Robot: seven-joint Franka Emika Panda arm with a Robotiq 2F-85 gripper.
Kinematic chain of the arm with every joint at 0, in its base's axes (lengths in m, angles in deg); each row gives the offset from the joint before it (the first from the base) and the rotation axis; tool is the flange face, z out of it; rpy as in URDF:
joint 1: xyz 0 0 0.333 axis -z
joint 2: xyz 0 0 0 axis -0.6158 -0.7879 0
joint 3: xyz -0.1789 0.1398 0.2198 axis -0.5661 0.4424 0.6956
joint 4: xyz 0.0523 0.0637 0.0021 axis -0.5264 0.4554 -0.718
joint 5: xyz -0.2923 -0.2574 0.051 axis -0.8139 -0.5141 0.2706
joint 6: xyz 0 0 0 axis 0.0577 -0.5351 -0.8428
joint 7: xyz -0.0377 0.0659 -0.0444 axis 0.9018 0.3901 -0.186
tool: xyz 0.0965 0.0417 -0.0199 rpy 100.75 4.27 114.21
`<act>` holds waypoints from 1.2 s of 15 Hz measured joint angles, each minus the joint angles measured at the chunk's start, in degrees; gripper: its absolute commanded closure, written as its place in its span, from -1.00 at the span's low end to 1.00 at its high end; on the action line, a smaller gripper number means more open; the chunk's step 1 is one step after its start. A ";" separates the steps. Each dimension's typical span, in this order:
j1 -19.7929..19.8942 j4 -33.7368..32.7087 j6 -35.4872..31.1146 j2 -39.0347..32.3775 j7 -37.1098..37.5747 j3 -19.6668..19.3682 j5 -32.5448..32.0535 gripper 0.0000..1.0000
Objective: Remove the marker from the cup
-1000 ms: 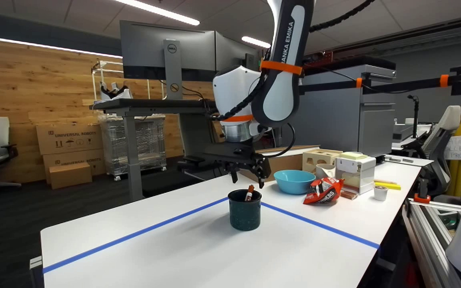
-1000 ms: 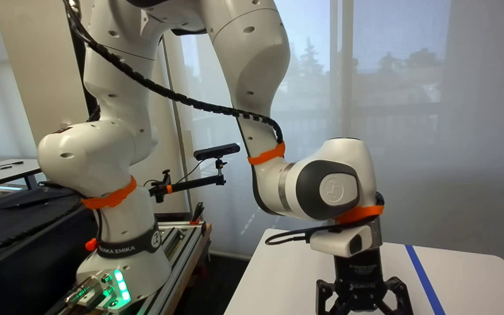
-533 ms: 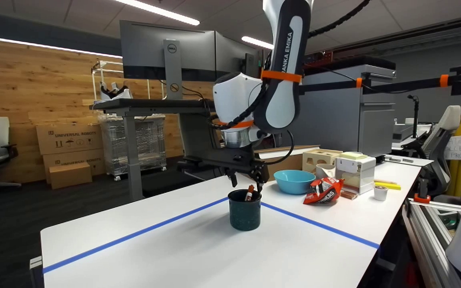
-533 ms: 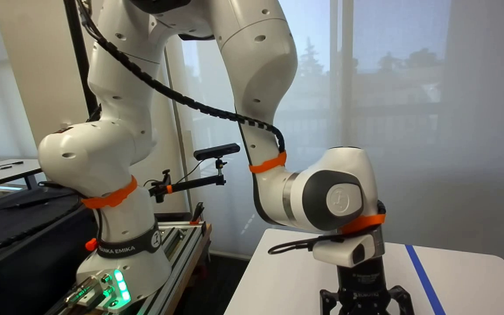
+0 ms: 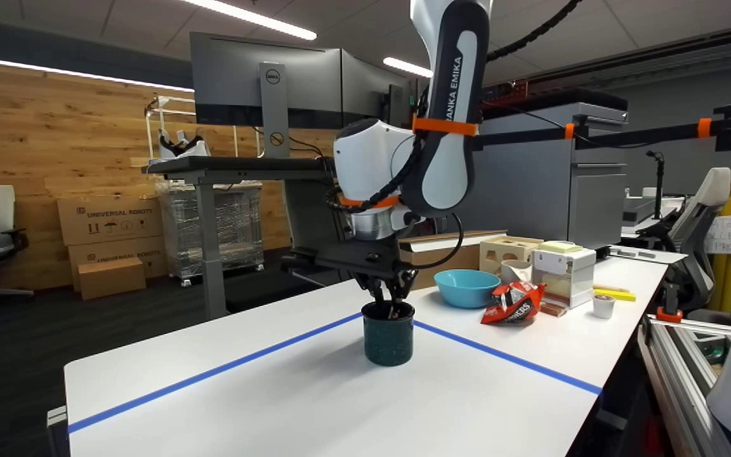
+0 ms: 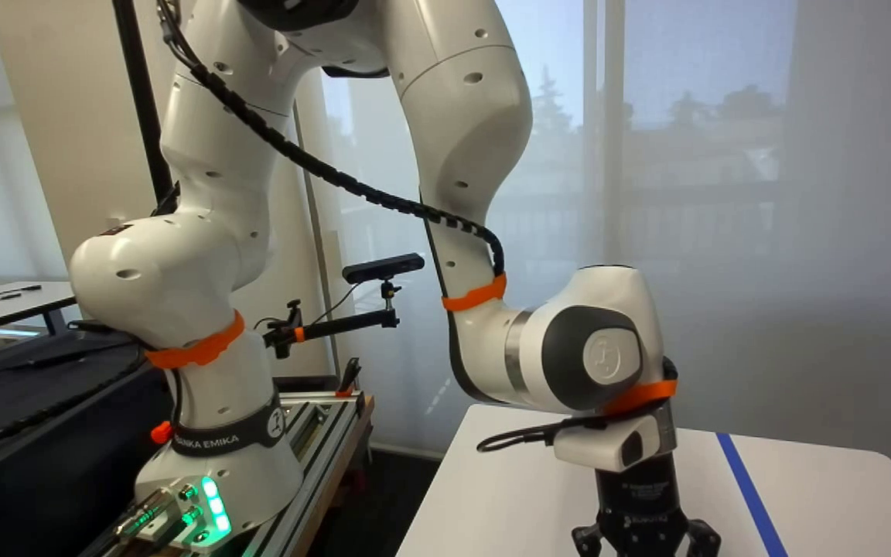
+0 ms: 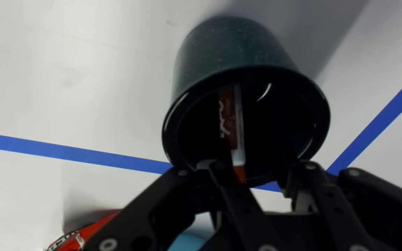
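The dark teal cup [image 5: 389, 344] stands upright on the white table. Looking down from the wrist, I see into the cup [image 7: 234, 45], where the red marker [image 7: 229, 118] leans with its whitish band and orange end toward the rim. My gripper [image 5: 389, 302] has its fingertips at the cup's mouth, pointing down. In the wrist view the gripper [image 7: 253, 158] is partly closed in but still apart: one finger lies along the marker's side and overlaps it, while a gap separates the marker from the opposite finger. Dark shadow hides the exact tips. An exterior view cuts off the fingertips below its edge.
Behind the cup lie a light blue bowl [image 5: 467, 287], a red snack bag [image 5: 514, 303], a white box [image 5: 562, 276] and a small white tub [image 5: 603, 306]. Blue tape [image 5: 511, 358] marks lines on the table. The table edge runs along the right.
My gripper has come down to the cup's mouth and its fingers have moved much closer together. The marker's upper end is now mostly covered by them. The cup has stayed put.
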 measured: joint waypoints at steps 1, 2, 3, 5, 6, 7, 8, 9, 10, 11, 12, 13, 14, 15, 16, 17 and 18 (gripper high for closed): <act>-0.32 0.00 0.00 -0.14 0.44 -0.21 -0.42 0.27; -0.63 0.00 -0.01 -0.30 0.77 -0.44 -0.75 0.23; -0.97 0.00 -0.02 -0.50 1.18 -0.75 -1.12 0.21; -1.53 -0.04 -0.02 -0.97 1.90 -1.46 -1.85 0.12; -1.71 -0.12 -0.02 -1.23 2.28 -1.83 -2.18 0.17; -1.85 -0.24 -0.02 -1.52 2.63 -2.19 -2.56 0.18; -1.90 -0.41 -0.03 -1.80 2.79 -2.47 -2.76 0.31; -1.91 -0.66 -0.06 -2.12 2.82 -2.63 -2.79 0.64; -1.95 -0.96 -0.07 -2.46 2.84 -2.75 -2.79 0.75; -2.05 -1.24 -0.07 -2.80 2.85 -2.88 -2.81 0.90; -2.14 -1.51 -0.07 -3.14 2.85 -3.00 -2.81 1.00; -2.29 -1.69 -0.10 -3.40 2.86 -3.14 -2.82 0.91; -2.48 -1.74 -0.10 -3.44 2.86 -3.27 -2.84 0.90; -2.72 -1.74 -0.10 -3.44 2.87 -3.44 -2.88 0.90; -3.00 -1.74 -0.11 -3.41 2.87 -3.64 -2.94 0.90; -3.28 -1.73 -0.11 -3.29 2.87 -3.82 -3.06 0.90; -3.57 -1.68 -0.11 -2.99 2.87 -3.99 -3.16 0.90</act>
